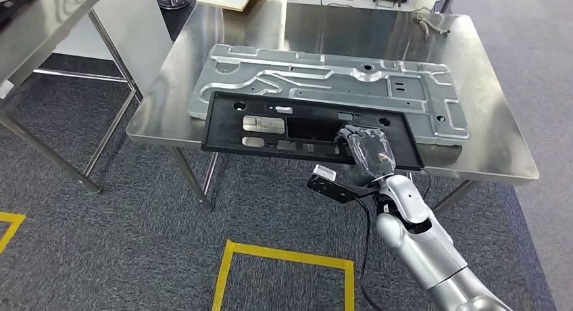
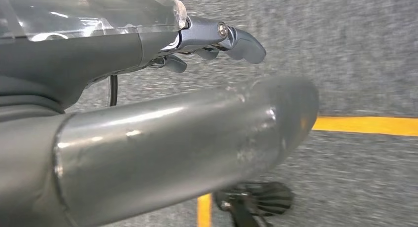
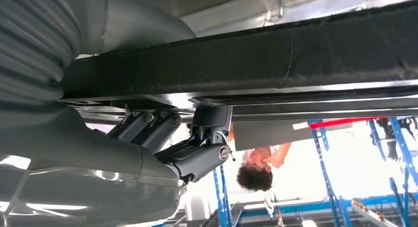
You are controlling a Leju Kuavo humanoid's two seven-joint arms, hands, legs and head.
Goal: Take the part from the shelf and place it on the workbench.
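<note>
I have my right hand [image 1: 368, 152] at lower centre, fingers curled through a cutout and clamped on the black plastic panel [image 1: 270, 125]. The panel looks stiff, light and slick; gripped off-centre, it may tip. It overhangs the steel workbench [image 1: 496, 145], held above a ribbed grey metal plate [image 1: 405, 88]. My left hand [image 2: 217, 37] hangs over carpet, fingers loosely curled, empty.

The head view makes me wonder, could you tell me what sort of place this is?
Probably a factory or workshop test area: a steel workbench carrying a stamped metal panel, yellow floor tape, and blue racking behind.
</note>
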